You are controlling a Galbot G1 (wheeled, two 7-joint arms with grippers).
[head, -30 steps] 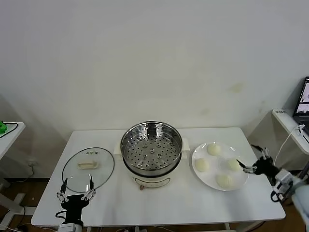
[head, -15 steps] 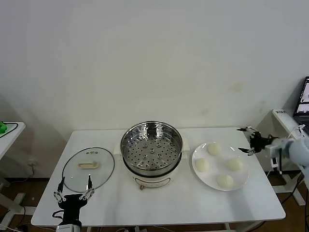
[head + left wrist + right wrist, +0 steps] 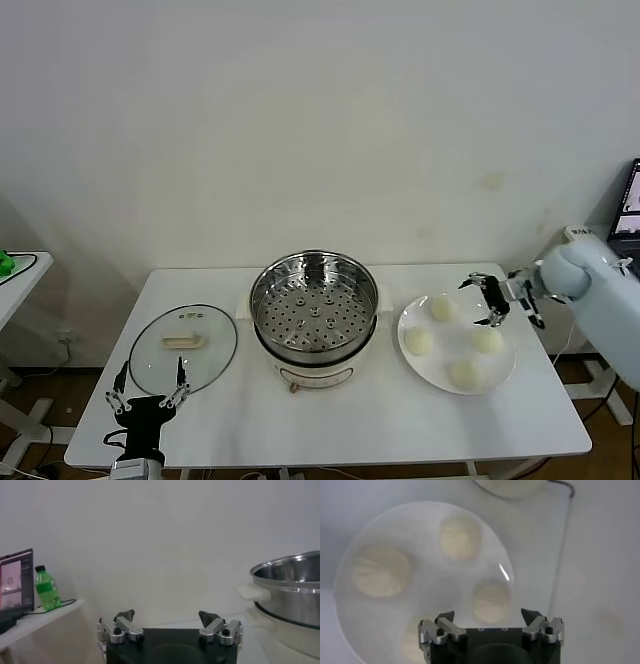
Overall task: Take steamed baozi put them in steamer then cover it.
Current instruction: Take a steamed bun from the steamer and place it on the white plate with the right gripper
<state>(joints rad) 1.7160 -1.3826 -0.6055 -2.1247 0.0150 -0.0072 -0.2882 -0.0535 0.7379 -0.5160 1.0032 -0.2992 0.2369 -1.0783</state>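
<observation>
Head view: the right pincer [image 3: 486, 300] hangs spread wide and empty over the plate [image 3: 505, 370] holding four baozi [image 3: 419, 342]. The left pincer [image 3: 147, 389], also spread and empty, waits near the cover [image 3: 150, 365], left of the steamer [image 3: 314, 305] on the white counter [image 3: 380, 420].

Right wrist view: baozi [image 3: 491, 601] lie below the spread fingers [image 3: 444, 618].

A white table [image 3: 340, 420] stands against a plain white wall [image 3: 320, 120]. A white plate [image 3: 505, 365] lies on the table's right part. On a side shelf [image 3: 45, 614] stand a green bottle [image 3: 47, 587] and a screen [image 3: 15, 577], with a dark cable [image 3: 67, 601] beside the bottle.
</observation>
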